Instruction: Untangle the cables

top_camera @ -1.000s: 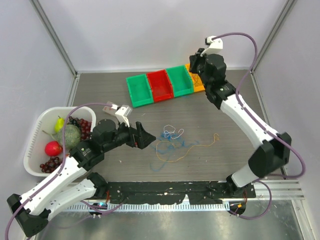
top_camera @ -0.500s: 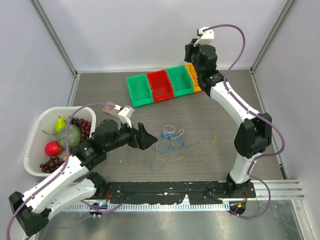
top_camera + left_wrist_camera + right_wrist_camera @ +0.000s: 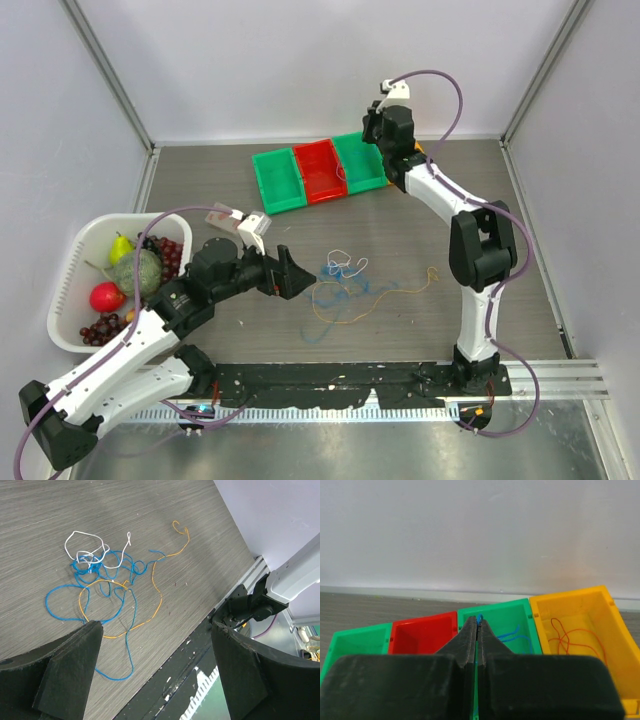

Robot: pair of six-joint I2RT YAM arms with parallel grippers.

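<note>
The cables (image 3: 345, 285) lie tangled on the tabletop (image 3: 250, 190), in the centre of the top view.

Blue, orange and white strands cross in one loose knot (image 3: 110, 580); its long axis runs left to right, and the orange tail ends at the right. The left pincer (image 3: 290, 272) is just left of the tangle, wide open and holding nothing, so the left arm is the nearer one. In its wrist view the knot lies ahead of the pincer, in the upper left. The right pincer (image 3: 479, 624) is closed, well apart, over the green bin (image 3: 520, 611) in the upper frame. A blue bit shows at its tip; it is held.
</note>
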